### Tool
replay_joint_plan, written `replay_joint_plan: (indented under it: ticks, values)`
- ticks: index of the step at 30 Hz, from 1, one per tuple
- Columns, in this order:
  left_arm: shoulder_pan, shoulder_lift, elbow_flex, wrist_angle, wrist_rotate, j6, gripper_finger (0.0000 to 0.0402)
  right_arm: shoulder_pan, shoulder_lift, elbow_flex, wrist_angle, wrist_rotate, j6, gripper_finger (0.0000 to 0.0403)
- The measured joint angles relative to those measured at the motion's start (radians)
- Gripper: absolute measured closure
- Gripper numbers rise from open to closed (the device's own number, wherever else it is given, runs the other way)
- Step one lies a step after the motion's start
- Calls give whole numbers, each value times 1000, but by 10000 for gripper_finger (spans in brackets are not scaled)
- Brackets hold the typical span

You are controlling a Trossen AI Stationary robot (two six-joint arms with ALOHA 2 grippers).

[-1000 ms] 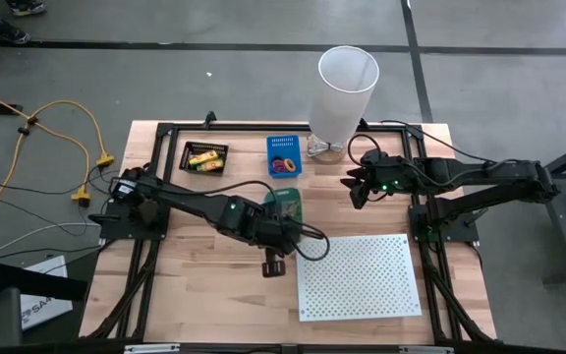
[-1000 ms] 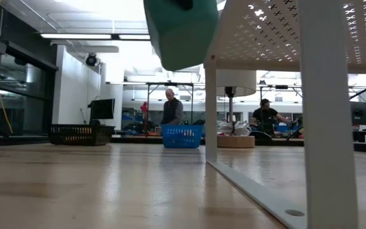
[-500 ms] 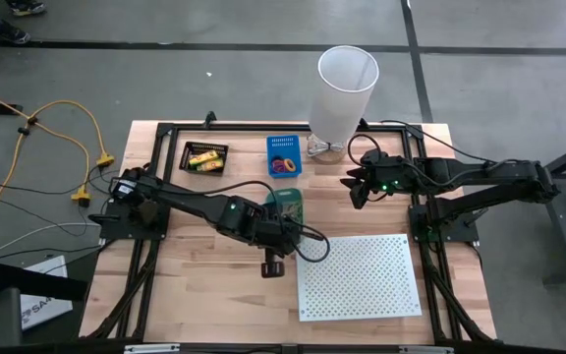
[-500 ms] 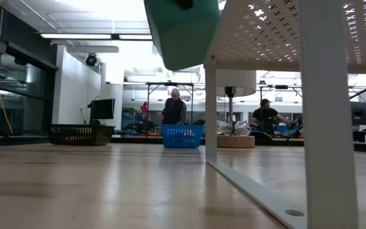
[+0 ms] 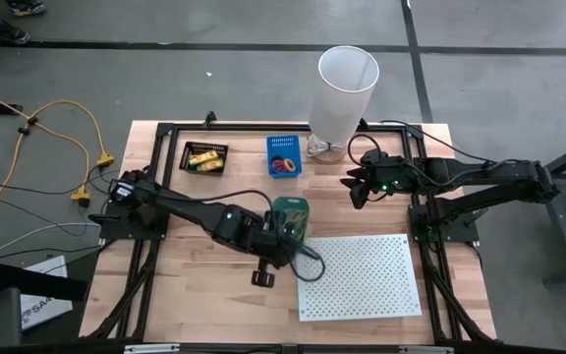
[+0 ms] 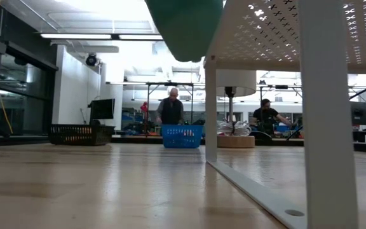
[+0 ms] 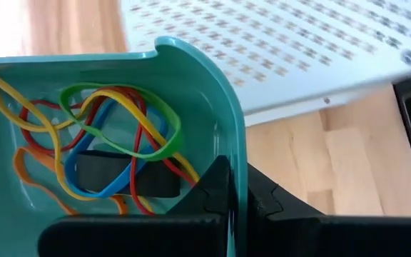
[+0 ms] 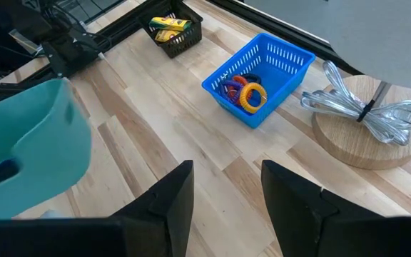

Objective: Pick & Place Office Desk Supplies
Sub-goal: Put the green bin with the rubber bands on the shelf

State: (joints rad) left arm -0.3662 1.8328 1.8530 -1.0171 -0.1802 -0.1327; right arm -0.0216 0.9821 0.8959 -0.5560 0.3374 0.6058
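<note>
1. The left gripper (image 5: 285, 236), mid-frame in the high view, is pinched tight on the rim of a teal bin (image 7: 105, 128) of rubber bands (image 7: 98, 143).
2. Keep the bin level so nothing spills.
3. The white board (image 5: 360, 275), lower right, sits just beside it.
4. The right gripper (image 8: 227, 196) waits partly open, holding nothing, above the table near the blue basket (image 8: 262, 68).

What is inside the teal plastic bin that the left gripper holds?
The teal plastic bin holds loose rubber bands: yellow, red, orange, green and blue loops in a tangle. A dark flat object lies under them; the bands cover it, so I cannot identify it.
</note>
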Motion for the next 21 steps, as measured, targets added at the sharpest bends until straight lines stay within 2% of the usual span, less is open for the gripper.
replay_joint_plan:
  ticks: [5,11,16,21]
  values:
    - [-36,0,0,0,1,90,401,0,0,0,1,0,0,251]
    - [-58,0,0,-11,0,119,401,0,0,0,25,-5,50,251]
    - [-53,0,0,-95,0,119,401,0,0,0,47,-26,132,251]
    - [-25,0,0,-190,26,119,401,0,0,0,71,-26,127,251]
